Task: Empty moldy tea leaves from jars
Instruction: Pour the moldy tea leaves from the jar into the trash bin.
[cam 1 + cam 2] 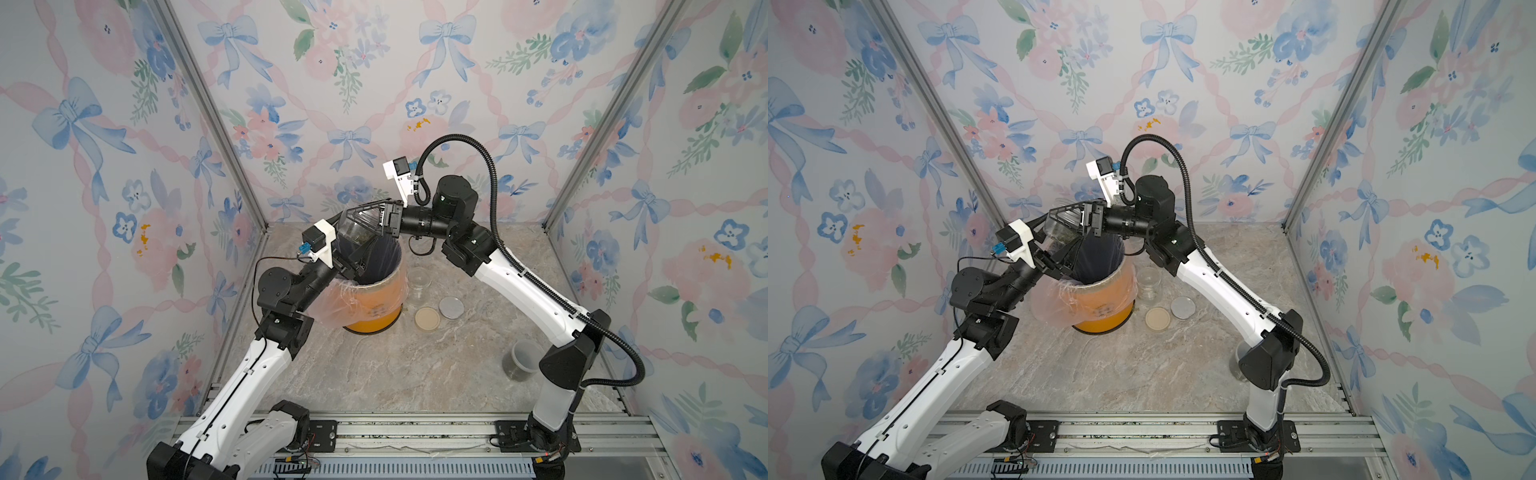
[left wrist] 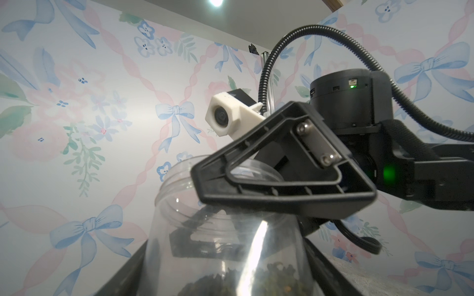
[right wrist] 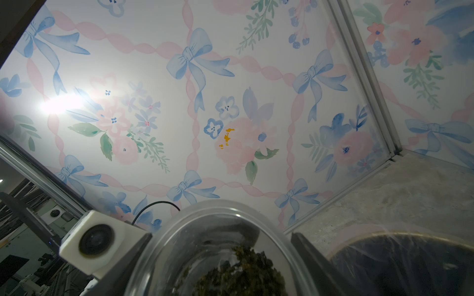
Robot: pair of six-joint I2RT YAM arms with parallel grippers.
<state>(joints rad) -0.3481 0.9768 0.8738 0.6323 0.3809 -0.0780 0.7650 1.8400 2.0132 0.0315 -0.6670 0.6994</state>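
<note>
Clear lidless jar (image 2: 230,256): closest to both wrist cameras, held aloft above the far edge of the mouth of the orange plastic-lined bin (image 1: 376,309).
Tea leaves (image 3: 238,276): dark olive clump at the jar's bottom, not yet poured.
Left gripper (image 1: 360,249): clamped on the jar's lower body.
Right gripper (image 1: 355,222): clamped wide on the same jar nearer its mouth, one finger across the wall, its partner visible through the plastic.
Second clear jar (image 1: 420,282): empty-looking, upright, just beside the bin.
Beige lid (image 1: 427,318) and silver lid (image 1: 451,307): flat, side by side on the marble tabletop (image 1: 395,374).
Third jar (image 1: 521,359): grey-lidded, dark matter at its base, beside the right arm's elbow, well apart from the bin.

Hazards, as judged:
- Double grip on one slick wall: any mismatch between arms likely to twist or pop the jar loose.
- Position near the rim rather than mid-opening: careless tipping likely to scatter leaves onto the liner's outer fold or the tabletop.
- Clumped leaves: likely to cling and need a shake.
</note>
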